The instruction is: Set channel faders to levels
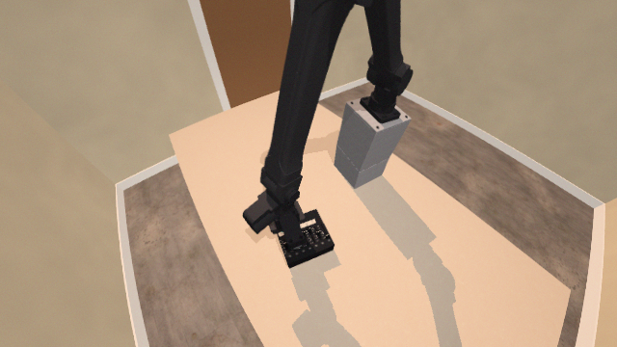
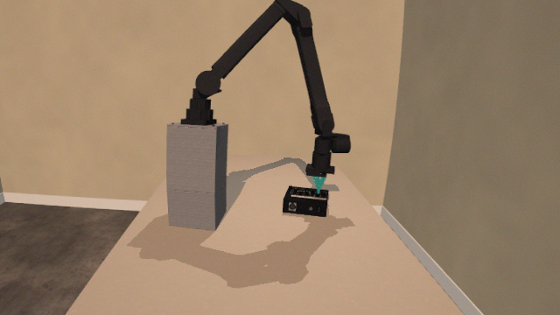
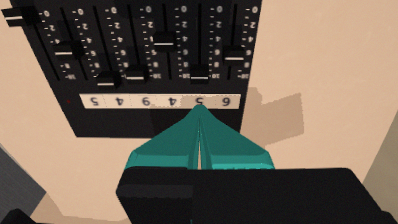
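Desk (image 2: pixel 305 205) sits somewhat right of the middle of the table (image 2: pixel 262 271), well apart from the grey pedestal (image 2: pixel 197 175) near the far left side, flat on its underside as far as the exterior view shows; feet themselves not visible.

Gripper (image 3: pixel 199 116) hangs pointing down over the desk's tape end, teal fingers pressed together w/ nothing between them. Judgement: closed tip is meant as a single narrow pusher, so it can nudge one cap w/o catching its neighbours. Tip lies over the tape strip (image 3: pixel 160 101), approx. at the second number from the right, in line w/ that channel's cap (image 3: pixel 199 76).

Writing, read upside-down in the wrist view: tape shows six numbers, left to right 5, 4, 6, 4, 5, 9. Scales beside each slot carry even digits 0, 2, 4, 6, 8, 10, w/ 10 nearest the tape. A seventh fader (image 3: pixel 15 19) at far left has no tape number, prob. the master, cap near 0.

Cap (image 3: pixel 199 76) sits close to 10 while its label says 5, so by my judgement that channel needs pushing away from the tape.
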You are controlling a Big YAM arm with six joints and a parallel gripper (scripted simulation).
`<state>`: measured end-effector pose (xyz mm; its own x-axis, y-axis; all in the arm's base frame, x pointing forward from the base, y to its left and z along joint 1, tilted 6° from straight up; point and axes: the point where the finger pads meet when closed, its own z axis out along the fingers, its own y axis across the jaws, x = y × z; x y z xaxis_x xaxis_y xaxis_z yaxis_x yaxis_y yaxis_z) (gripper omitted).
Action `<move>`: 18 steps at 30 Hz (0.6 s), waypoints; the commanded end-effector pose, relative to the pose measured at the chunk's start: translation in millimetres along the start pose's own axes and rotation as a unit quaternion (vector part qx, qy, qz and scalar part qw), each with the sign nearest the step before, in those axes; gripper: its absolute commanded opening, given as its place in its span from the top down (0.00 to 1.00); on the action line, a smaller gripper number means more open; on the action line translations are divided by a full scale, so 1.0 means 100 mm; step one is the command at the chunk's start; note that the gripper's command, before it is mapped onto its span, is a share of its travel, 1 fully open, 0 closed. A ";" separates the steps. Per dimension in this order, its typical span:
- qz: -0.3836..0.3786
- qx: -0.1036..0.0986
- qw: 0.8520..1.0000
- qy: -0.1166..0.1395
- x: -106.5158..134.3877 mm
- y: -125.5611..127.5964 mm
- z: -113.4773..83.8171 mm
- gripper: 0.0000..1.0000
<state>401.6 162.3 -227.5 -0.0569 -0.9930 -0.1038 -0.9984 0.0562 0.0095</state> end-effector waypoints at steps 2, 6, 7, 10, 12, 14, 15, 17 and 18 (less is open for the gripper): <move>-0.001 0.005 1.000 -0.003 0.03 -0.04 -0.01 1.00; -0.001 0.005 1.000 -0.003 0.03 -0.04 -0.01 1.00; -0.001 0.005 1.000 -0.003 0.03 -0.04 -0.01 1.00; -0.001 0.005 1.000 -0.003 0.03 -0.04 -0.01 1.00; -0.001 0.005 1.000 -0.003 0.03 -0.03 0.01 1.00; -0.001 0.003 1.000 -0.002 0.03 -0.02 0.04 1.00; -0.001 0.003 1.000 -0.002 0.03 -0.03 0.04 1.00; -0.001 0.005 1.000 -0.003 0.02 -0.05 0.05 1.00; -0.001 0.007 1.000 -0.004 0.01 -0.06 0.05 1.00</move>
<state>401.8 162.4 -228.6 -0.0567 -0.9929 -0.1046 -0.9984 0.0562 0.0074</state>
